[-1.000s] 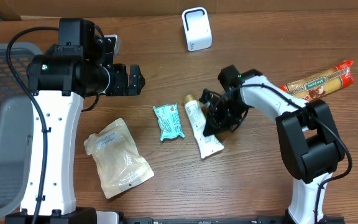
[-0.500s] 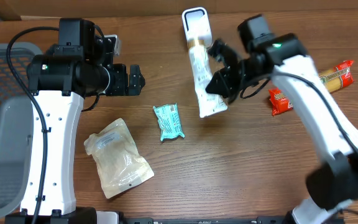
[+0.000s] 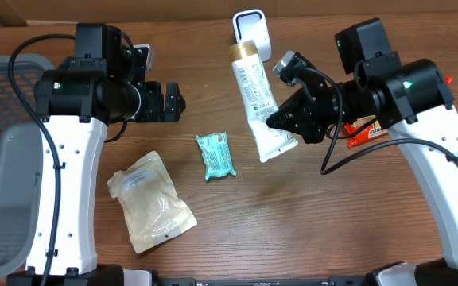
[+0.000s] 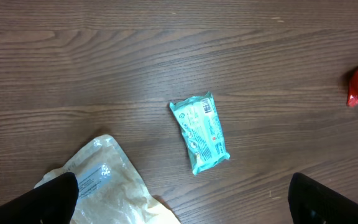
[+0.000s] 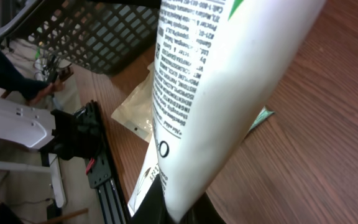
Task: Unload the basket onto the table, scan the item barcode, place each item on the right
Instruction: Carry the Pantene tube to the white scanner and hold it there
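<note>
Tube (image 3: 254,99), white with a gold cap, is off the table in my right gripper (image 3: 287,127), whose jaws are clamped on its flat crimped end. From overhead it lies slanted, cap toward 11 o'clock and crimp toward 5 o'clock, with the cap overlapping the lower edge of the white scanner (image 3: 250,22) at 12 o'clock. I judge it is held by the tail so the printed body stays uncovered for the reader. The right wrist view shows dense print running along the tube (image 5: 210,81), but I cannot pick out the barcode or tell whether it faces the scanner window.

At 3 o'clock of the grip, a red packet (image 3: 362,131) pokes out from under my right arm. At 8 o'clock from the tube, a teal packet (image 3: 215,155) lies flat, well apart. Further toward 7 o'clock is a clear pouch (image 3: 149,200) with a label. Both sit where either arm can reach them, presumably waiting their turn.

My left gripper (image 3: 175,101) hangs at 9 o'clock with jaws spread wide, holding nothing, parked above the teal packet (image 4: 200,132).

A grey mesh basket (image 3: 6,71) stands at the far 9 o'clock edge. Everything rests on a brown wood-grain table (image 3: 293,230), with cardboard walling (image 3: 173,9) behind it at 12 o'clock.
</note>
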{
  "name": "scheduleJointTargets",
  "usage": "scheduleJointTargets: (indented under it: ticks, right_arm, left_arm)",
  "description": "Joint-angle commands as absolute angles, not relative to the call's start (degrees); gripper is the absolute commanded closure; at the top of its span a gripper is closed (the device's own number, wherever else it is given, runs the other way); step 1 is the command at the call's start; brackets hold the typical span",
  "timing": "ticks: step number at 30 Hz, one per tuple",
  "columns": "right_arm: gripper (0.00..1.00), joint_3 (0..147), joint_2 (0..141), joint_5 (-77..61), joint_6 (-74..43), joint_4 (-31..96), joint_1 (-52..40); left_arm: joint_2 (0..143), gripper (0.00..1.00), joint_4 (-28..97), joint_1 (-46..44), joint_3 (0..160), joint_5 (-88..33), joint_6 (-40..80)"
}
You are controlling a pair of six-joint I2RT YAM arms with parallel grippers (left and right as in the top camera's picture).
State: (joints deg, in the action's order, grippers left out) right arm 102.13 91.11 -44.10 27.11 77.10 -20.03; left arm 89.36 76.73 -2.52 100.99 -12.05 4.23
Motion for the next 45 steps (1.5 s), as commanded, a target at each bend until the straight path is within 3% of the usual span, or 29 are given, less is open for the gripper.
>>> scheduleJointTargets:
  ticks: [1, 6, 15, 18, 29, 36, 45]
  right_arm:
    - [0.96, 103.9, 88.7, -48.4, 30.3, 76.8, -20.1]
    - [0.96, 103.9, 88.8, -44.7, 24.8, 74.8, -20.2]
    - [0.96, 102.6, 94.3, -8.4, 7.7, 66.2, -23.2]
    - [0.96, 102.6, 98.1, 2.8, 8.0, 61.6, -24.1]
    - [0.96, 102.7, 110.2, 28.3, 26.4, 34.9, -24.5]
    - [0.96, 102.7, 116.7, 30.2, 38.7, 20.6, -24.5]
    - [0.96, 102.7, 127.2, 36.8, 45.7, 4.9, -24.5]
  left_arm:
    - [88.0, 0.01, 76.7, -2.4, 102.5, -12.9, 3.2]
    - [88.0, 0.0, 76.7, -2.4, 102.5, -13.0, 3.2]
    - [88.0, 0.0, 76.7, -2.4, 102.5, -12.9, 3.2]
    - [88.0, 0.0, 76.7, -2.4, 102.5, -12.9, 3.2]
    - [88.0, 0.0, 76.7, -2.4, 102.5, -13.0, 3.2]
    - [88.0, 0.0, 76.7, -2.4, 102.5, -13.0, 3.2]
    - [88.0, 0.0, 76.7, -2.4, 102.5, -13.0, 3.2]
